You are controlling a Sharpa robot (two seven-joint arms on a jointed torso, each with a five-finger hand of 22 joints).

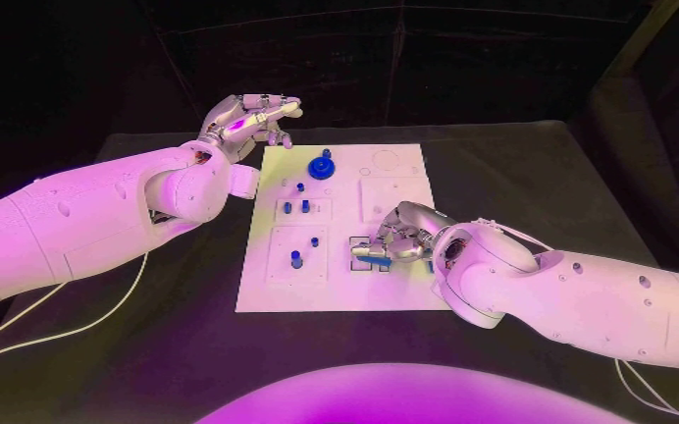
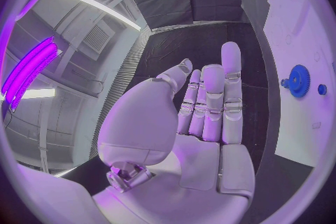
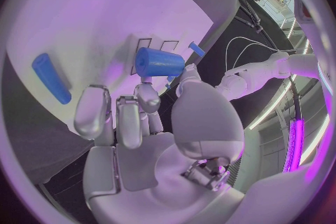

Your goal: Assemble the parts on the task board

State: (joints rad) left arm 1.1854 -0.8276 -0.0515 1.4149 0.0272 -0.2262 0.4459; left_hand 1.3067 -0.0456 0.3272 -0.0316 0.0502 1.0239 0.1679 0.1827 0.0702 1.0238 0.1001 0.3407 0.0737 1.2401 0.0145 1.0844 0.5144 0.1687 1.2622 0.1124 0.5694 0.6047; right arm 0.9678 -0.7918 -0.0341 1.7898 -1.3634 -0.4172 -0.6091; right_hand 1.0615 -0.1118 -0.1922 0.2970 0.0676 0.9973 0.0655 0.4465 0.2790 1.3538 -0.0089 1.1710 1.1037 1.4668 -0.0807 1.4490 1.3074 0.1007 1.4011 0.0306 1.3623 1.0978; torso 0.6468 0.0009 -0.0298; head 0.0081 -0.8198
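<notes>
Your right hand (image 1: 403,238), at the board's (image 1: 400,161) lower right, pinches a blue peg (image 3: 158,61) between thumb and finger. Your left hand (image 1: 252,120) hovers empty, fingers extended, off the board's upper left corner, near the gear (image 1: 323,166).

Robot lab: black curtains (image 1: 425,41), black table (image 1: 566,179), cables (image 1: 85,321).

Black table (image 1: 538,179), dark curtained backdrop (image 1: 425,41), ceiling strip light (image 2: 28,70)
</notes>
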